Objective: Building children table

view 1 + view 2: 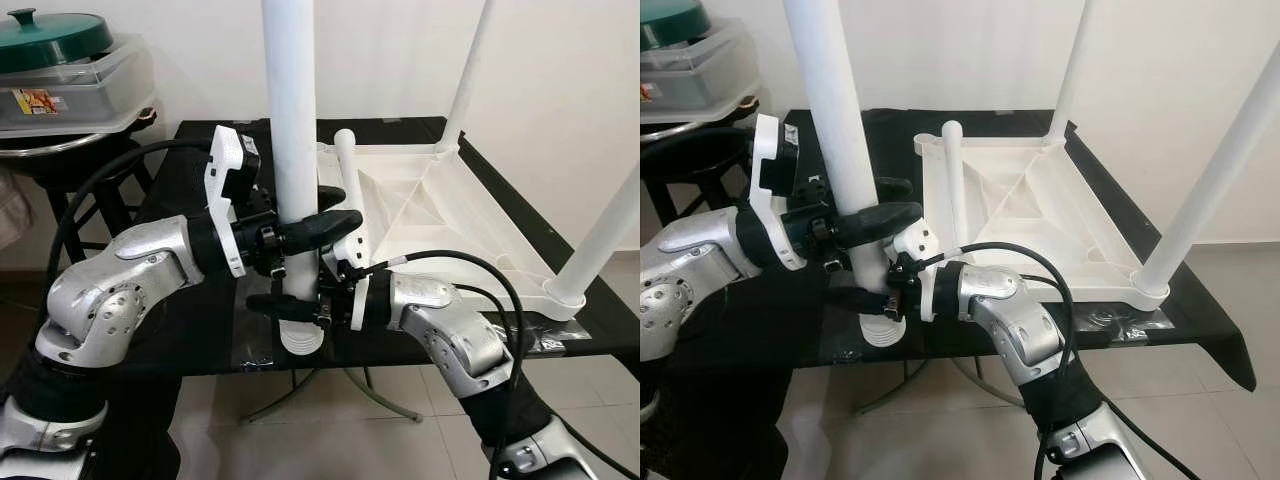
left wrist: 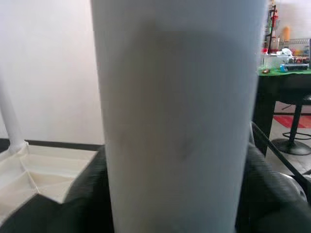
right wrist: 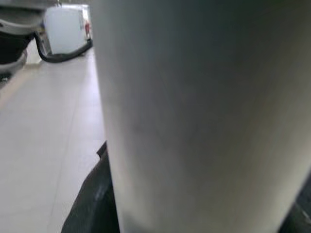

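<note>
I hold a thick white table leg [image 1: 290, 100] upright over the front edge of the black table [image 1: 190, 165]. My left gripper [image 1: 318, 212] is shut around its middle. Lower down, my right gripper [image 1: 297, 302] is shut on it just above the ribbed screw end [image 1: 300, 342]. The same leg stands close before both wrist cameras [image 2: 180, 121] [image 3: 204, 111]. To the right the white tabletop [image 1: 455, 225] lies upside down. It carries a leg at the far corner [image 1: 468, 70], another at the near right corner [image 1: 605, 235], and one [image 1: 348, 185] at its left side.
A stool on the left carries a clear plastic box [image 1: 75, 95] with a green lid on top. A white wall stands behind the black table, and tiled floor [image 1: 600, 385] lies to the right. The left wrist view catches a green table [image 2: 286, 70] with small items.
</note>
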